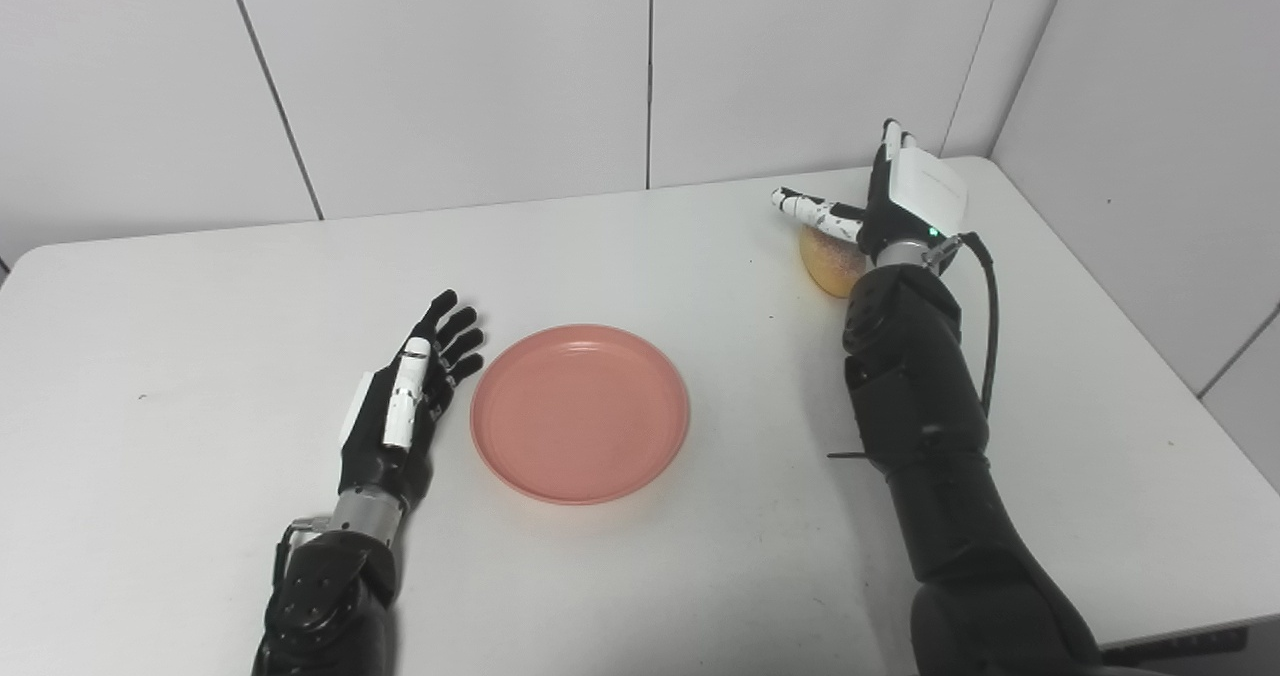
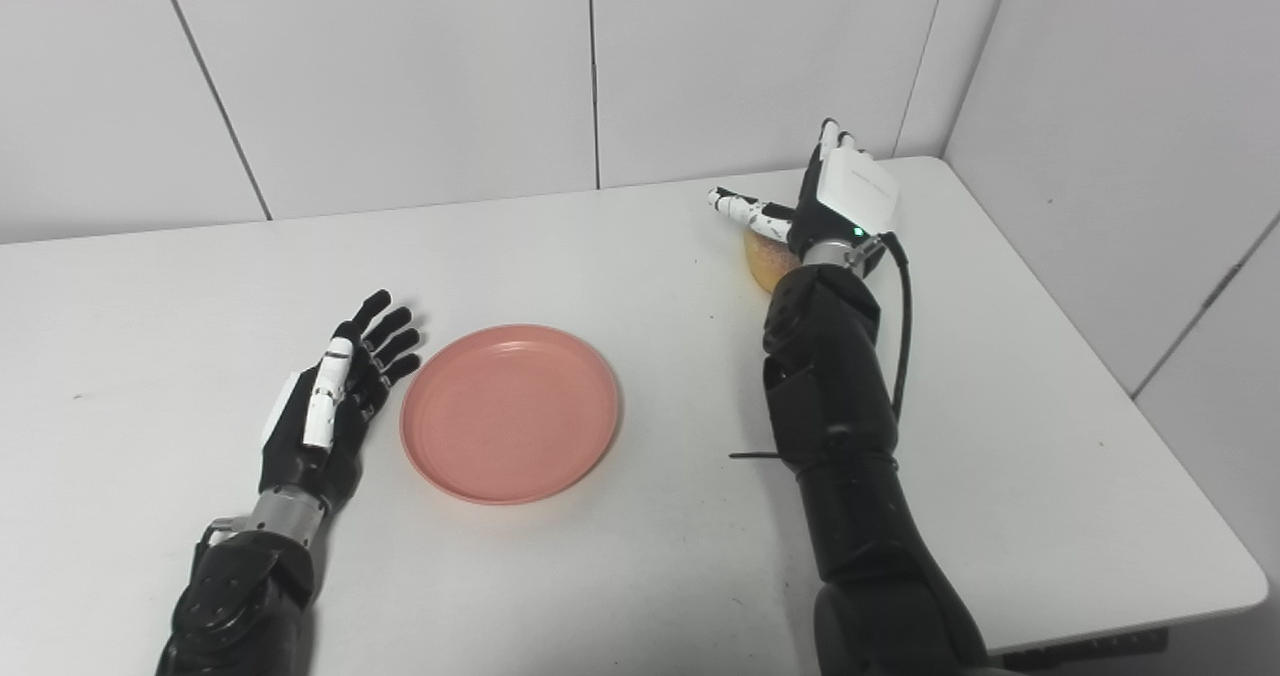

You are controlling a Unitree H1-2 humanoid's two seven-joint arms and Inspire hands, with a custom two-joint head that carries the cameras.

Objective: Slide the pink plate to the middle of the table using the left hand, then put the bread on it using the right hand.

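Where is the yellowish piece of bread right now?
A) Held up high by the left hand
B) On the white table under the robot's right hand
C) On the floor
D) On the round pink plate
B: the yellowish piece of bread lies on the white table at the far right, under the right hand, while the round pink plate has nothing on it.

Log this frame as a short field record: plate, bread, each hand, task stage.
plate: pink plate, empty, near the middle of the table
bread: bread at far right, partly hidden under the right hand
left hand: left hand open, flat beside the plate's left rim
right hand: right hand over the bread, fingers spread, grasp not closed
stage: plate placed; bread not yet lifted
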